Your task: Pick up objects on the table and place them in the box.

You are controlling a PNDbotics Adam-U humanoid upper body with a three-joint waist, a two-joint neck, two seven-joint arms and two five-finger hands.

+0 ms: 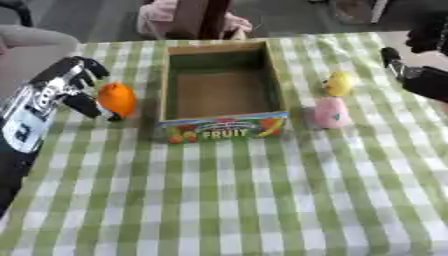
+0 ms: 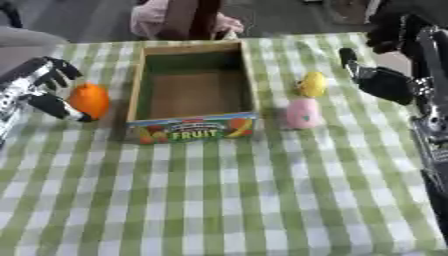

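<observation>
left robot hand [image 1: 77, 85] reaching for the orange [image 1: 116, 99] beside the box [image 1: 222, 126]

orange left of the empty box on the checked counter [image 1: 262, 200]; yellow toy [image 2: 311, 84] and pink toy [image 2: 302, 113] right of it; right robot hand [image 2: 385, 80] released, raised.

Soft, even light lies over my worktop [image 1: 262, 200], bright enough but flat, with no glare. Shadows are faint: a dim one inside the box [image 1: 220, 85], another beside the orange [image 1: 116, 99]. Everything I see is blurred, my own dark fingers [image 1: 83, 75] smeared at their edges.
</observation>
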